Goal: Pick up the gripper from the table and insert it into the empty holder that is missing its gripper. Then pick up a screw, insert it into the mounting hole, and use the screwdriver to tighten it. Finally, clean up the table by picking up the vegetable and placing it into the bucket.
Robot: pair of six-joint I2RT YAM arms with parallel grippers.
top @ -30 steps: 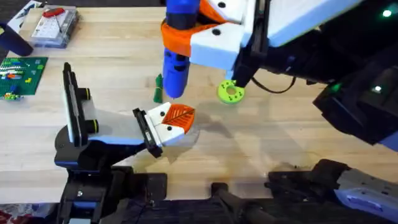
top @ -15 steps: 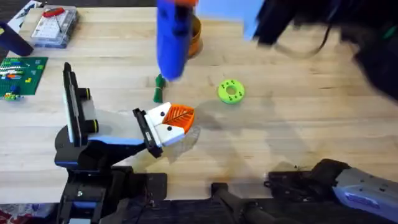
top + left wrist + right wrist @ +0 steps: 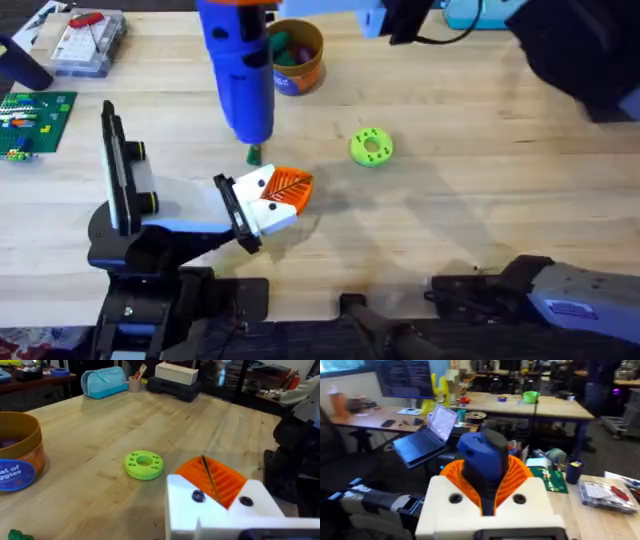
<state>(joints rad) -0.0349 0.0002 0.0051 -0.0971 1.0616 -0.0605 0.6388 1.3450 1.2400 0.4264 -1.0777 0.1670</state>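
Lower left of the overhead frame: the holder (image 3: pixel 236 212) already carries the spare gripper (image 3: pixel 280 192), white with orange ribbed pads. I cannot tell whether the left tool is wide or narrow.

Upper centre: over the last second the screwdriver (image 3: pixel 240 85) has travelled leftward across the frame, and it now hangs bit-down above the table (image 3: pixel 480 190). The right gripper (image 3: pixel 487 487) is clamped around its blue body. The driver's tip now partly covers the vegetable (image 3: pixel 254 154), which lies on the table just above the spare gripper.

This shift has uncovered the bucket (image 3: pixel 303 72) at upper centre, with coloured pieces inside. Judgement: insertion appears done, driver work is in hand, and clean-up is not started.

Right of centre lies a lime-green disc (image 3: pixel 372 147).

Writing: the bucket's blue band reads partially "…el of …ggies" in the left wrist view.
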